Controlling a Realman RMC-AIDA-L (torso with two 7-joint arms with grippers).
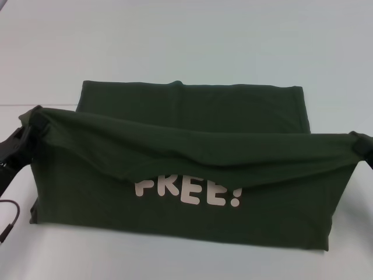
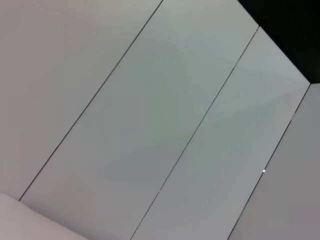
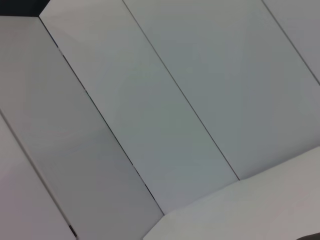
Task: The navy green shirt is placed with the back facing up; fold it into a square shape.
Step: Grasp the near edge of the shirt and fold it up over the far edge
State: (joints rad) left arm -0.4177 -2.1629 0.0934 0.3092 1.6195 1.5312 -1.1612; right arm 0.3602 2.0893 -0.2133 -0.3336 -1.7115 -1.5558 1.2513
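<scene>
Item: dark olive-green soft cotton shirt (image 1: 192, 125) with white "FREE!" lettering (image 1: 187, 191), on pale bench (image 1: 175, 35); near edge lifted, stretched between left gripper (image 1: 36, 123) and right gripper (image 1: 356, 143), each clamped on a corner; step in hand: lengthwise fold; next move apparently calls for carrying the held edge evenly to the far hem.
</scene>
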